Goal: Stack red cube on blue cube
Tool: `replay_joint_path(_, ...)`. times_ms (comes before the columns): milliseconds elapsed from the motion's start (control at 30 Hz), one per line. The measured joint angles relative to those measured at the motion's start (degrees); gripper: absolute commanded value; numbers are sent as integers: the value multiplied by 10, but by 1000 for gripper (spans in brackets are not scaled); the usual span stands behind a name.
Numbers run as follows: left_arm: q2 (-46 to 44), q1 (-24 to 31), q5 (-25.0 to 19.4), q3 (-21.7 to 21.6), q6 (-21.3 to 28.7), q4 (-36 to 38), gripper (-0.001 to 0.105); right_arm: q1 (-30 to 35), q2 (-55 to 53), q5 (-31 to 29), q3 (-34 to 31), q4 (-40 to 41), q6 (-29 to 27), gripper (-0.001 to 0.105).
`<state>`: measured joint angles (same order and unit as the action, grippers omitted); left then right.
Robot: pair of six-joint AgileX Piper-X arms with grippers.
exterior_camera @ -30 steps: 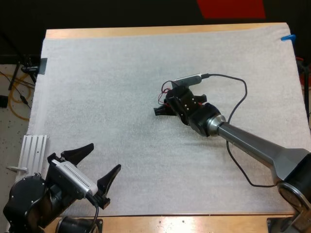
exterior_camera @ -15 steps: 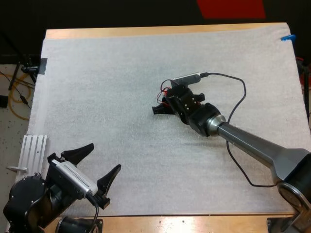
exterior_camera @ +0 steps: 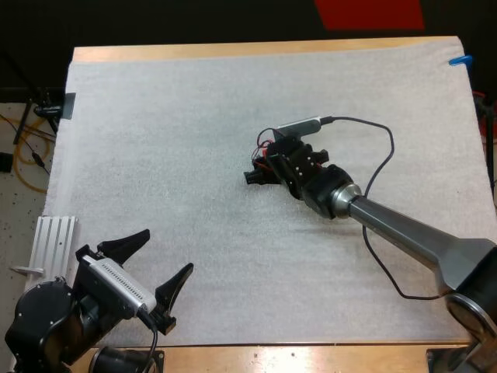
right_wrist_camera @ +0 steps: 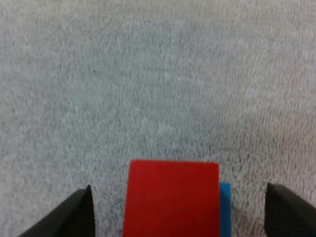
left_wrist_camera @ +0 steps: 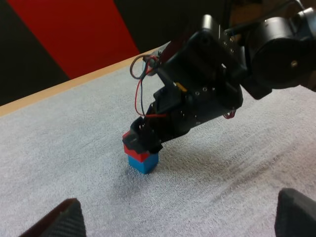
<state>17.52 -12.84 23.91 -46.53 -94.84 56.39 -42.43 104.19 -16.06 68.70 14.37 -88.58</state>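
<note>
The red cube (right_wrist_camera: pixel 170 197) rests on top of the blue cube (right_wrist_camera: pixel 225 205), slightly offset, so a strip of blue shows beside it. My right gripper (right_wrist_camera: pixel 177 207) is open, its fingers (right_wrist_camera: pixel 74 217) standing well clear on both sides of the red cube. From the left wrist view, the red cube (left_wrist_camera: pixel 138 154) sits on the blue cube (left_wrist_camera: pixel 143 164) with the right gripper (left_wrist_camera: pixel 143 143) low around it. In the high view the right gripper (exterior_camera: pixel 260 175) is near the mat's middle, covering the cubes. My left gripper (exterior_camera: pixel 166 250) is open near the front left.
The white mat (exterior_camera: pixel 171 124) covers the wooden table (exterior_camera: pixel 233 51). A ribbed metal block (exterior_camera: pixel 51 241) lies off the mat's front left edge, beside the left arm.
The right gripper has shifted only very slightly over the cubes. The left arm has not moved.
</note>
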Motion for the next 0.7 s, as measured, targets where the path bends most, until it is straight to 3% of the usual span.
replay_joint_path(200, 0, 0, 0, 0, 4, 0, 75, 0, -66, 0, 0, 1, -2, 69)
replay_joint_path(300, 2, 0, -5, 0, 8, 0, 75, 3, -110, 10, 0, 0, -29, 69)
replay_joint_path(400, 17, 0, -42, 0, 9, -7, 75, 24, -141, 47, 0, 1, -46, 69)
replay_joint_path(467, 44, 0, -73, 0, 9, -25, 75, 52, -160, 64, 0, 12, -51, 69)
replay_joint_path(700, 141, 14, -81, -2, 9, -152, 75, 175, -214, 94, 0, 72, -96, 69)
